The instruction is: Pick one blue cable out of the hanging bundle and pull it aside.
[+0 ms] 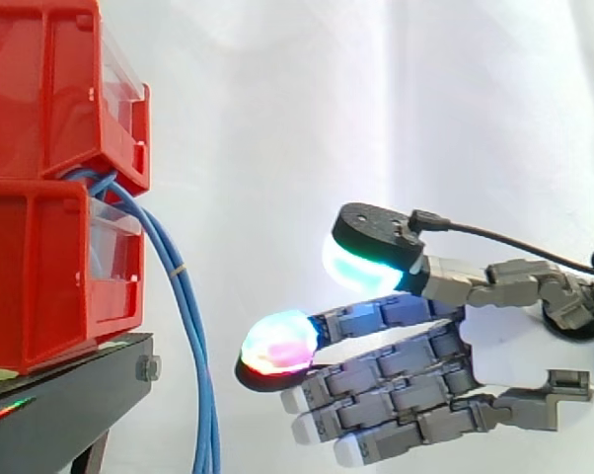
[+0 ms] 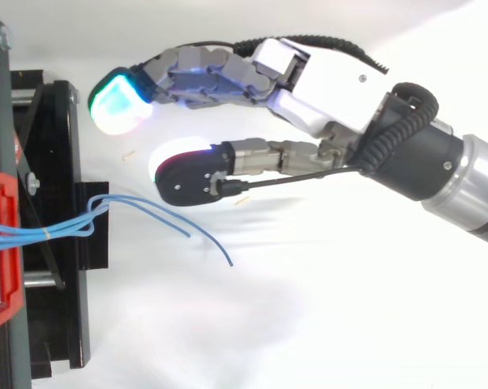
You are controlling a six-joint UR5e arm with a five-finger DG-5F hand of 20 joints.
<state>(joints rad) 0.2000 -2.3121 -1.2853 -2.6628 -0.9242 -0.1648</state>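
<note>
A bundle of thin blue cables (image 1: 188, 326) comes out between the two stacked red bins (image 1: 50, 188) and hangs down past the stand's edge. From above, the blue cables (image 2: 147, 212) fan out into loose ends. My hand (image 1: 494, 346) is to the right of the bundle, apart from it, fingers stretched toward it with the thumb above. In the top view the hand (image 2: 309, 77) lies beyond the cable ends with a gap between thumb and fingers. It is open and holds nothing.
The red bins rest on a black stand (image 1: 70, 390) at the left. A white curtain (image 1: 376, 118) is behind everything. The stand's frame (image 2: 57, 243) runs down the left edge in the top view.
</note>
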